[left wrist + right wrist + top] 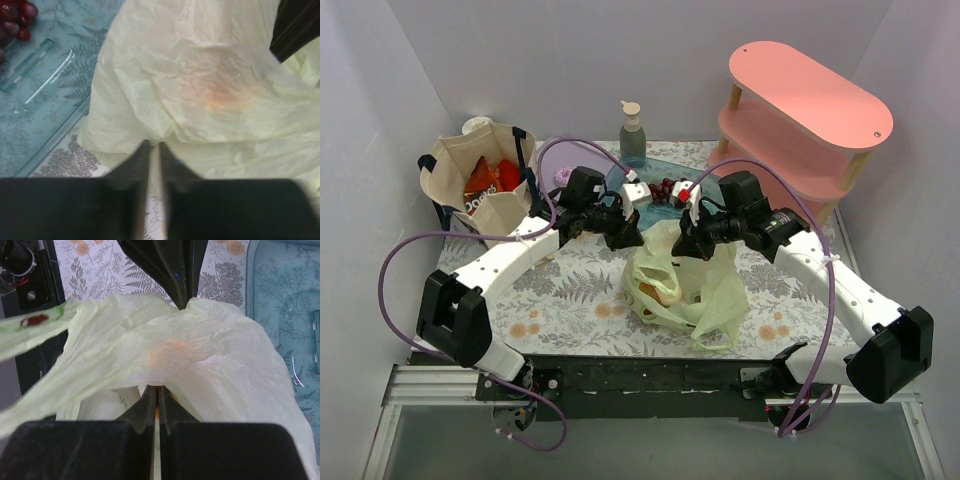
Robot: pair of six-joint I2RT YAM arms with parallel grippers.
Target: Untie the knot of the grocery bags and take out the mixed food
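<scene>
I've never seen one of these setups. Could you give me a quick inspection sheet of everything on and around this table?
Surface: table covered by a fern-print cloth.
Job's things: pale-green bag lies mid-table, something orange showing through; canvas tote stands far left with snack packets inside; grapes sit on the blue tray.
Clutter: pump bottle behind the tray.
Grippers: left gripper and right gripper both pinch the bag, from opposite sides.
Cables: purple cables loop off both arms.
Surroundings: pink shelf far right; plain walls.

Two grocery bags (plastic bag (685, 285), canvas tote (455, 175)), one pump bottle (633, 135), one shelf (805, 115), one tray (660, 163).
</scene>
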